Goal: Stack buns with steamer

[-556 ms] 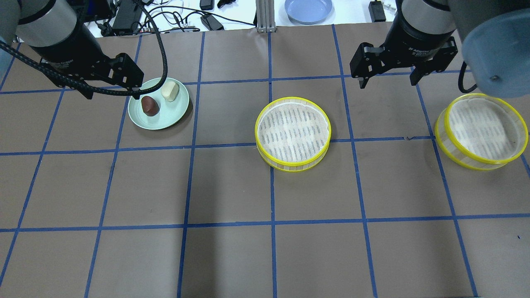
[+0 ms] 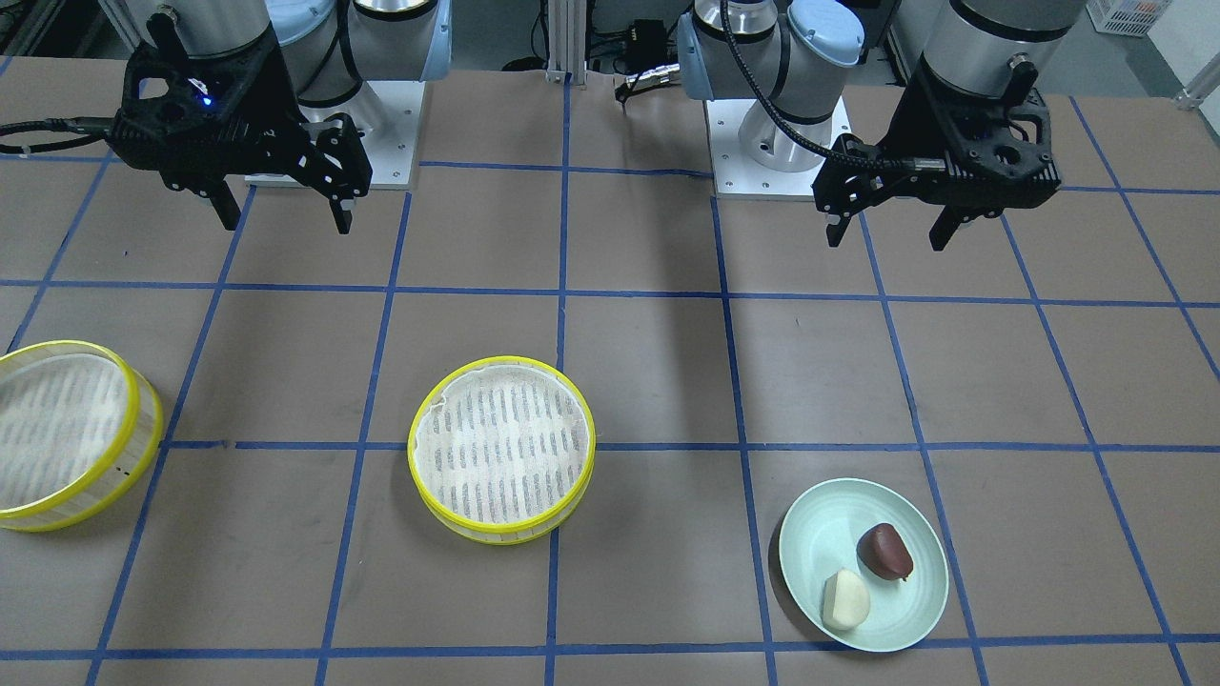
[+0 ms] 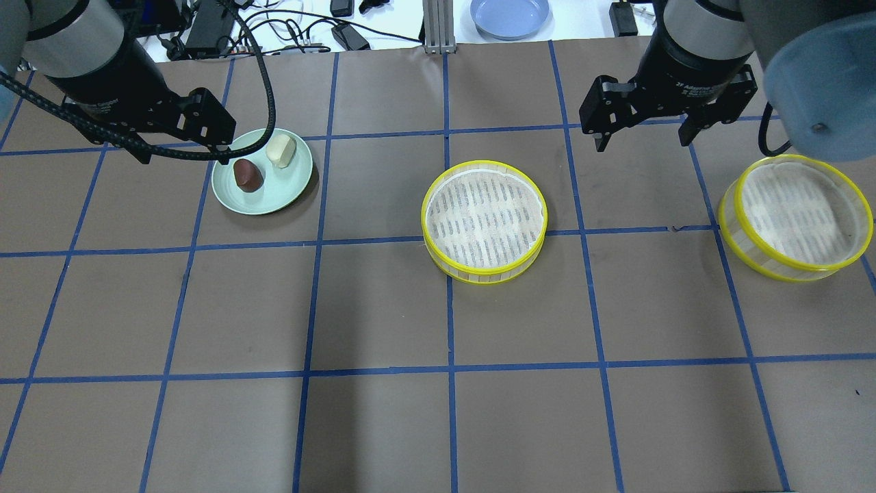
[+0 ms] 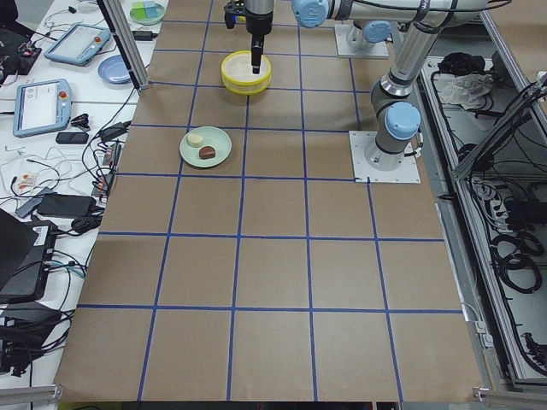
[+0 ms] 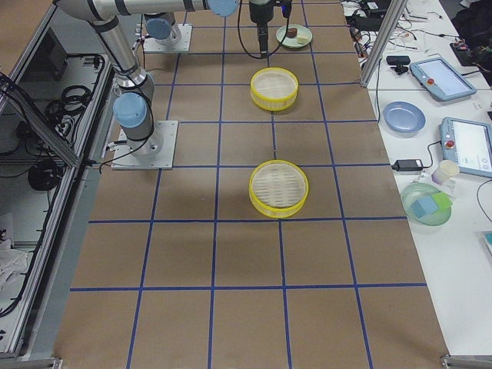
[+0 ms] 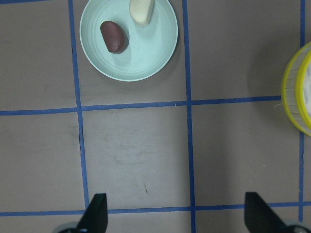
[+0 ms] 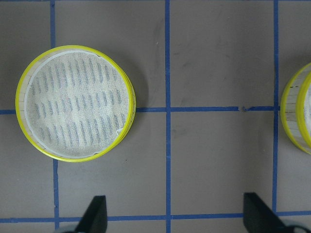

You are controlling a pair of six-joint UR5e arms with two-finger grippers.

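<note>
A cream-white bun [image 3: 281, 150] and a dark reddish-brown bun [image 3: 248, 174] lie side by side on a pale green plate [image 3: 270, 195] at the far left. One yellow-rimmed steamer tray [image 3: 484, 220] sits mid-table and a second steamer tray [image 3: 797, 217] at the right. My left gripper [image 3: 185, 156] is open and empty, hovering above the table just left of the plate; its wrist view shows both buns [image 6: 114, 37] ahead of its fingertips [image 6: 97, 213]. My right gripper [image 3: 643, 142] is open and empty, above the table between the two steamers, on their far side.
A blue plate [image 3: 510, 15] with cables and devices lies on the white bench beyond the table's far edge. The two robot bases [image 2: 777, 143] stand at the table's near side. Blue tape lines grid the brown table surface.
Both grippers are still in about the same place. Buns, plate and steamers have not moved.
</note>
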